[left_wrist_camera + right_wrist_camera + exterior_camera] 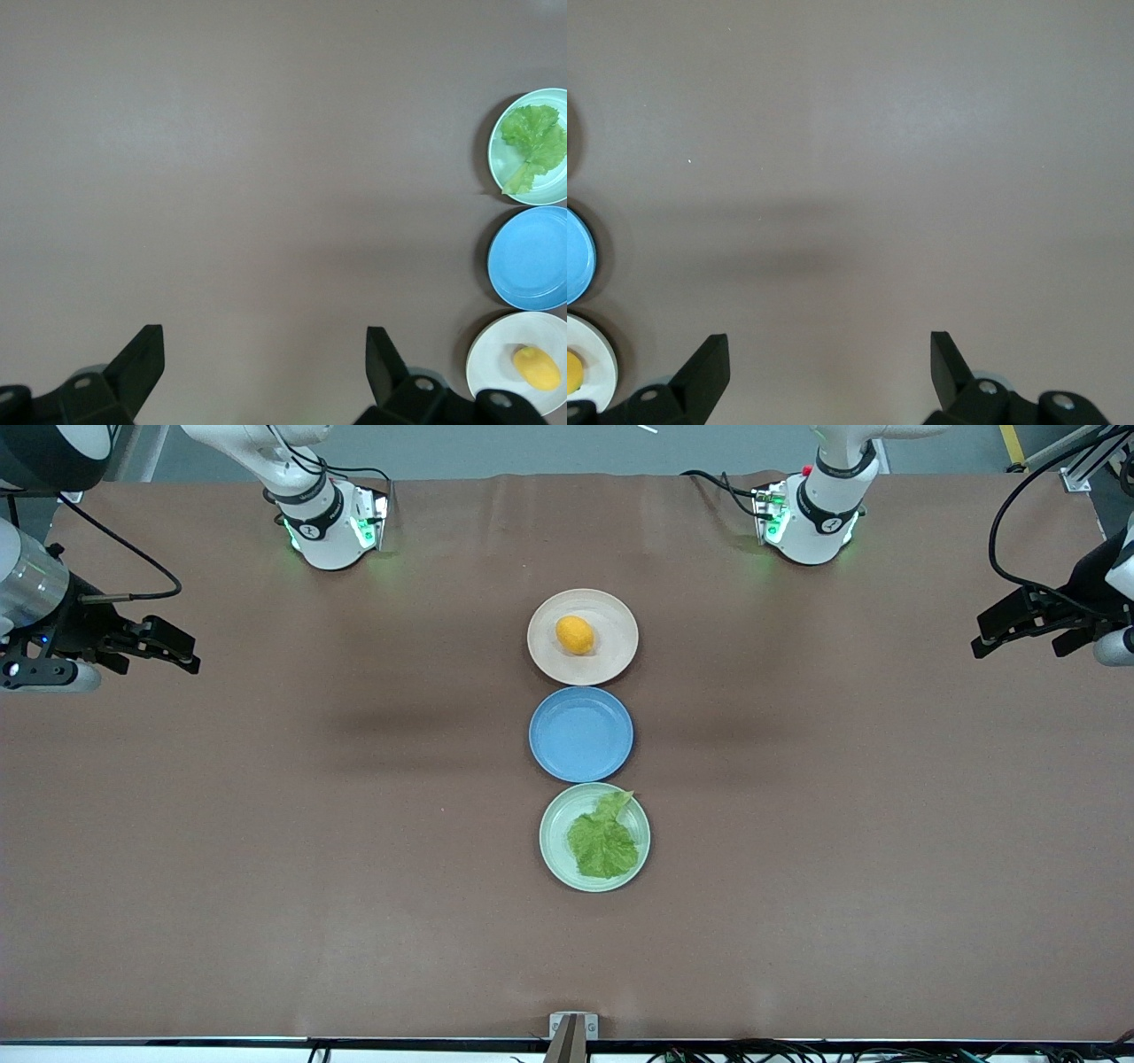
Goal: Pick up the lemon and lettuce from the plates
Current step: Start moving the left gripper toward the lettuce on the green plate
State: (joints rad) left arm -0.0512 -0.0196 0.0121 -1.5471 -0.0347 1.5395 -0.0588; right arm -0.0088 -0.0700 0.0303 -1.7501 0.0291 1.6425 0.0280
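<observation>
The lemon (575, 635) lies on the beige-pink plate (620, 615), the plate farthest from the front camera. The lettuce (603, 840) lies flat on the mint green plate (554, 841), the nearest one. My left gripper (1019, 642) is open and empty over bare table at the left arm's end. My right gripper (164, 651) is open and empty over bare table at the right arm's end. The left wrist view shows its gripper (264, 354), the lettuce (532, 137) and the lemon (537, 367). The right wrist view shows its gripper (829, 359) and an edge of the lemon (571, 370).
An empty blue plate (580, 733) sits between the two task plates, in one row at the table's middle. It also shows in the left wrist view (532, 258) and the right wrist view (578, 266). Brown table cover lies all around.
</observation>
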